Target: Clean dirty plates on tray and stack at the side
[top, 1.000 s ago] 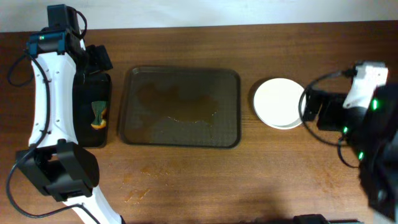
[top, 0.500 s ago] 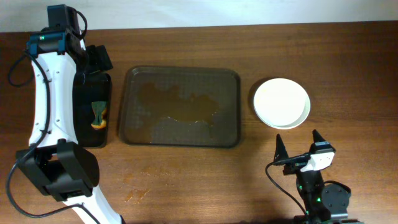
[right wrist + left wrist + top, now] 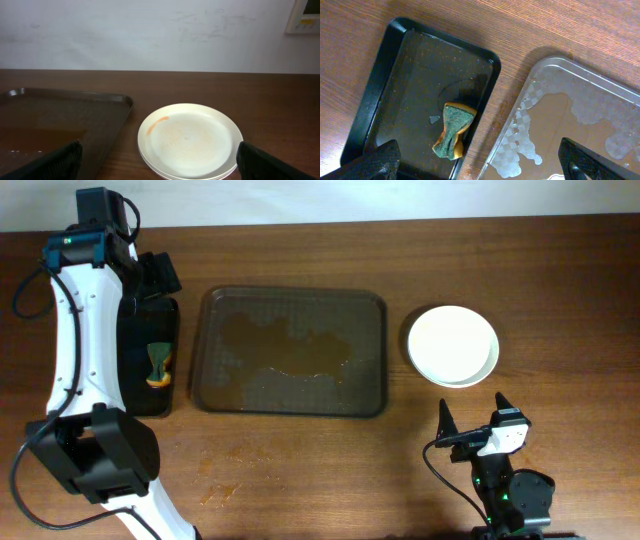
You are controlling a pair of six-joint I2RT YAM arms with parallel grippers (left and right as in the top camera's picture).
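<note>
R gripper (image 3: 472, 406) has pulled back from the plates (image 3: 453, 345) to the near edge of the tabletop (image 3: 330, 470), jaws spread, empty. Plates sit stacked nr the right edge, off the tray (image 3: 300, 395) (bare, just wet). L gripper (image 3: 480, 160) also released, over the sponge (image 3: 452, 129). Task prob. done.

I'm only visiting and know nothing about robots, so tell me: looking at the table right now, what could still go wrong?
1. The top plate of the stack shows an orange smear near its rim, so it may count as not fully clean.
2. The tray holds a brownish puddle; a bump could probably slop it onto the table.
3. The stack looks slightly offset, so a nudge might shift it.
</note>
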